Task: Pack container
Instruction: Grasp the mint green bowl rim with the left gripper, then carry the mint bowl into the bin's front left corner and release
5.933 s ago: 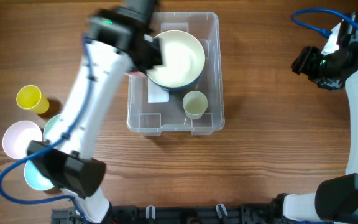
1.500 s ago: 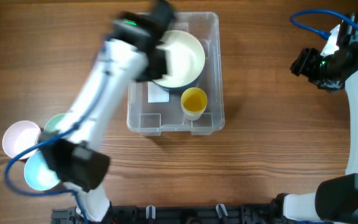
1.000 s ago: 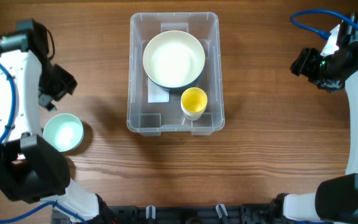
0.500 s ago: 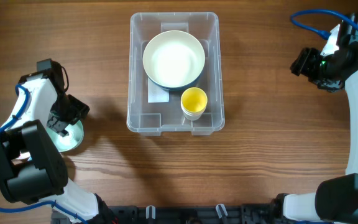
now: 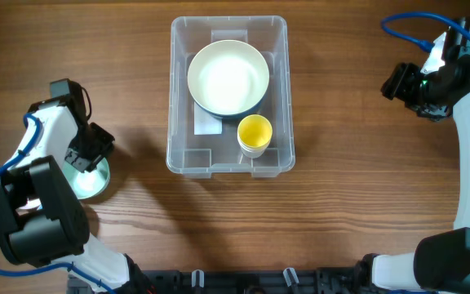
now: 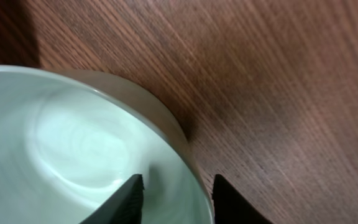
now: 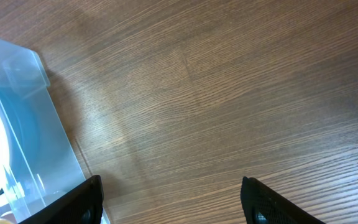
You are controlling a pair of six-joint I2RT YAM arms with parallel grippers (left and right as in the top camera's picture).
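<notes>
fingers (image 6: 129,202) of the left hand (image 6: 178,190) stand apart astride the rim of a pale green bowl (image 6: 73,143), one inside it and one outside, with the rim between them and not yet pinched as far as the wrist view shows. that bowl sits on the wooden worktop (image 5: 137,229) at the far left, well apart from the container (image 5: 287,82), which lies at the middle of the worktop toward its far edge. inside the container a large white bowl (image 5: 228,77) fills the far half and a yellow cup (image 5: 254,133) stands just beside it in the near right part, so packing looks well along; the green bowl is one of the pieces seen outside, and it seems to be next. the right hand (image 7: 171,193) hangs spread wide and empty over bare wood beside the container's corner. a white label (image 5: 206,122) shows on the container's base, partly under the white bowl; any writing on it is too small to read.
</notes>
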